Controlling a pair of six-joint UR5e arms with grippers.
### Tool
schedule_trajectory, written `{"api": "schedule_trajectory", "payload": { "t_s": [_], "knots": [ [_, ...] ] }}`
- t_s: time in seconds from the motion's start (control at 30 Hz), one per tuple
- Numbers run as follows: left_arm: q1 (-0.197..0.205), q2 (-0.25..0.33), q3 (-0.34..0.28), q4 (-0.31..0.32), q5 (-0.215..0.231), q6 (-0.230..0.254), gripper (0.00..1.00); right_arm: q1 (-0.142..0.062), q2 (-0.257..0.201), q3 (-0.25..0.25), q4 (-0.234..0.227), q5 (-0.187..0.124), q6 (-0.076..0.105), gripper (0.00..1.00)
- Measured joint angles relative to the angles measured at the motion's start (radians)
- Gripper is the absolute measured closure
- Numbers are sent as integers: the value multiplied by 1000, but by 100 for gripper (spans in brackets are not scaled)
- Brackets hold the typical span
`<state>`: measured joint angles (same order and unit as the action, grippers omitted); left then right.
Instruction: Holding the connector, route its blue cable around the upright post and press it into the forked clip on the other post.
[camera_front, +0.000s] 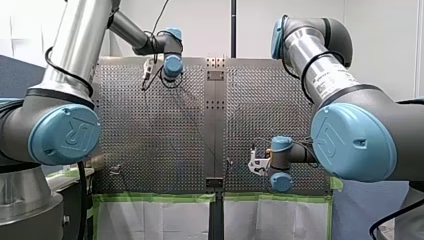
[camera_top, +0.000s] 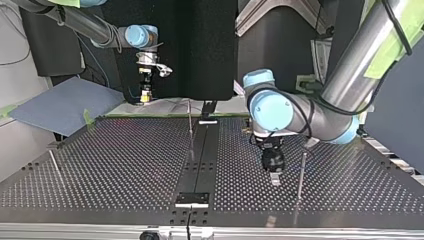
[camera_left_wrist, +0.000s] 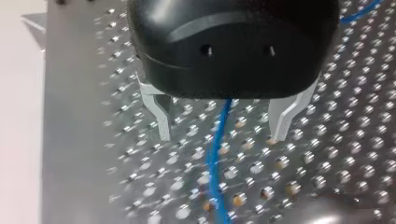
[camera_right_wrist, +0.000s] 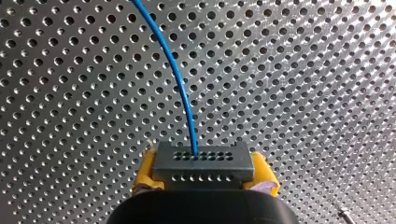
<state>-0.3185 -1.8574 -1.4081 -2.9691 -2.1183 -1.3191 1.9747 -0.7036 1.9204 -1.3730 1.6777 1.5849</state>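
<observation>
My right gripper (camera_right_wrist: 204, 176): pinching connector (camera_right_wrist: 204, 159), held crosswise.
Its cable (camera_right_wrist: 180, 79): arcs away ahead.
My left gripper (camera_left_wrist: 223, 128): pointed down, spread over cable.

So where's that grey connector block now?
In the right wrist view, the grey perforated connector block is clamped between my right arm's yellow-padded jaws, its blue cable leading ahead.

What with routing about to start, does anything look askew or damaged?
Nothing stands out: the grey perforated connector sits squarely between my right gripper's yellow pads, and its blue cable curves away unkinked.
</observation>
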Motion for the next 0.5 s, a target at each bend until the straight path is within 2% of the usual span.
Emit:
{"api": "schedule_trajectory", "payload": {
  "t_s": [0.27,0.5],
  "knots": [
    [-4,-1,63,-42,-12,0,0,0,0,0,-1,-1,0,100],
    [0,-24,102,-60,9,-7,0,0,0,-2,-3,-6,0,100]
  ]
}}
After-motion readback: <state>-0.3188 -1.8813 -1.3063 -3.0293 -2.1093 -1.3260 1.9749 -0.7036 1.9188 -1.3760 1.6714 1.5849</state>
